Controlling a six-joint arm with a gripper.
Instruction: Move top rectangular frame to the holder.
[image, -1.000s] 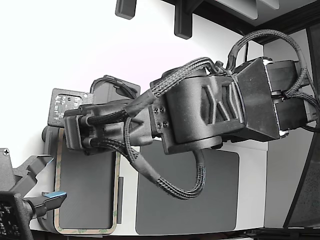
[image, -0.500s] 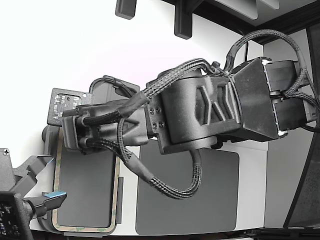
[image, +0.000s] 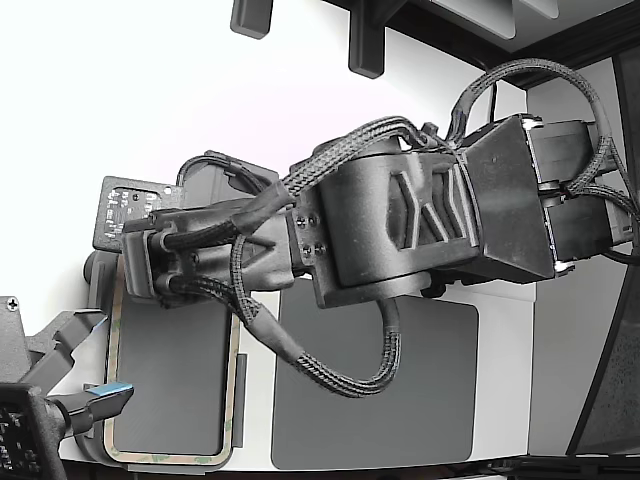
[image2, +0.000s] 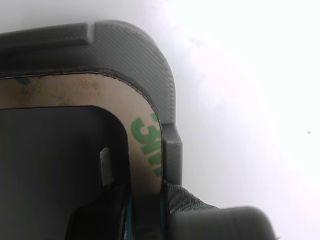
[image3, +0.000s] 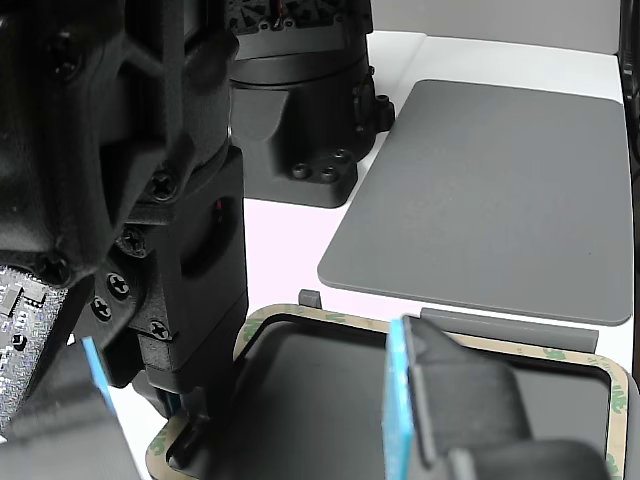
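While straddling one short end of the thin beige-tan rounded rectangular frame, black claw narrowly pinching its strip; seated in dark grey tabbed holder, long axis running away from claw.

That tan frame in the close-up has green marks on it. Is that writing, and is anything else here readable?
"3M", in green, partly cut off: on the tan frame in the wrist view, beside the grey holder.
Green mottling elsewhere on the frame in the exterior and other views: too small to read.
Circuit board in the exterior view: any markings too small to read.
Nothing else legible.
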